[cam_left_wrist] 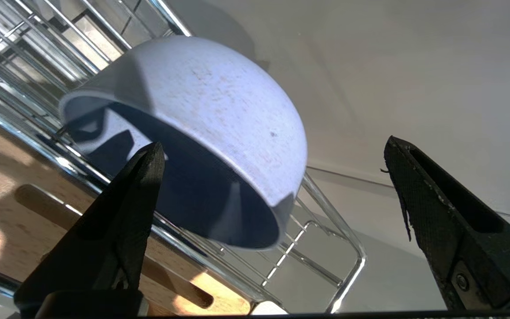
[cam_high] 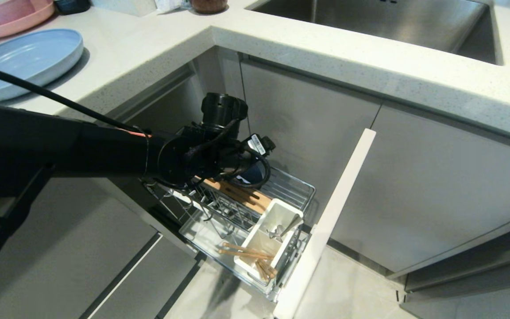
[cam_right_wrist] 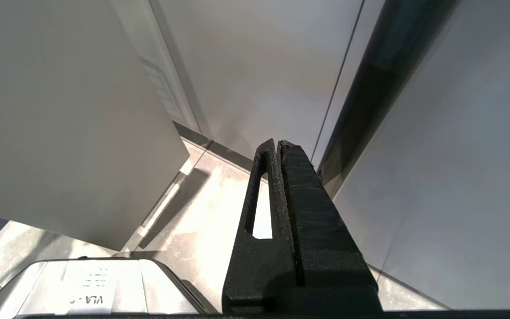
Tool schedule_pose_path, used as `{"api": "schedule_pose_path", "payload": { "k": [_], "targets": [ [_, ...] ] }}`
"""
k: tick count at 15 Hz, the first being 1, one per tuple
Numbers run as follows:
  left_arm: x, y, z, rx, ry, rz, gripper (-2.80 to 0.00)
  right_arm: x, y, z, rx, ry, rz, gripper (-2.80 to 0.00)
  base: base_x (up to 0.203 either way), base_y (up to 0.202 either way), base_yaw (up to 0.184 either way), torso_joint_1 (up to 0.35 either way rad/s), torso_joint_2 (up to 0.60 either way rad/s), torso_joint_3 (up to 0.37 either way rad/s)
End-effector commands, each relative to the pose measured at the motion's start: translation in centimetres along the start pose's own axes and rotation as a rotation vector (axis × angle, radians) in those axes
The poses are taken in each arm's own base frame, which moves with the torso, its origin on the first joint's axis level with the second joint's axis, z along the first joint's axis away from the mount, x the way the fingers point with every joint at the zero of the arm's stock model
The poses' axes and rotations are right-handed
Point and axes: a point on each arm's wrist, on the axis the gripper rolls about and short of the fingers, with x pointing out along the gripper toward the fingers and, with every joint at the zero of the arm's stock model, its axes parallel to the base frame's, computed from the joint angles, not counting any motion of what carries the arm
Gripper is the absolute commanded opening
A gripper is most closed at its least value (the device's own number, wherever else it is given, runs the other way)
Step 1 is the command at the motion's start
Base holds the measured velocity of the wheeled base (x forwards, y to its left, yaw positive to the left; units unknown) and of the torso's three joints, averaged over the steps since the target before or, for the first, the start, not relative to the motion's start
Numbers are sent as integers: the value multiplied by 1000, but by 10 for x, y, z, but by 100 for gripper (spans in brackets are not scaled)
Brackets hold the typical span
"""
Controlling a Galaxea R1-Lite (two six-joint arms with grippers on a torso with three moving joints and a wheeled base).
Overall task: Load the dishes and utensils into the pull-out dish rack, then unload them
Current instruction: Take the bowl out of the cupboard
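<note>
Head view: left arm blocks the back half of the rack, so bowl can hardly be seen there. Plate cut off at frame edge. Pink dishes and sink clipped at the top. Spoon small but visible. Chopsticks partly behind the caddy wall.

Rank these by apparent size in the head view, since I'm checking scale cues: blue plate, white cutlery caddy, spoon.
1. Blue plate, though it is cut off by the frame edge.
2. White cutlery caddy.
3. Spoon, standing in the caddy.
</note>
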Motion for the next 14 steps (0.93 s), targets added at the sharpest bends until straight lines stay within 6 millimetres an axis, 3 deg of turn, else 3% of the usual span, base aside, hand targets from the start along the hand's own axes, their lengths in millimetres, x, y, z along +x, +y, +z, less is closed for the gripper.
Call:
{"api": "schedule_pose_path", "payload": {
  "k": [1, 2, 3, 14],
  "targets": [
    [-2, -1, 2, -4, -6, -3, 0, 0, 0, 0, 0, -1, 0, -280, 0, 0, 0, 0, 0, 0],
    [-2, -1, 2, 3, -7, -3, 0, 0, 0, 0, 0, -2, 0, -280, 0, 0, 0, 0, 0, 0],
    [-2, -1, 2, 8, -5, -4, -280, 0, 0, 0, 0, -3, 0, -280, 0, 0, 0, 0, 0, 0],
    [-8, -3, 3, 7, -9, -12, -280, 0, 0, 0, 0, -3, 0, -280, 0, 0, 0, 0, 0, 0]
  ]
}}
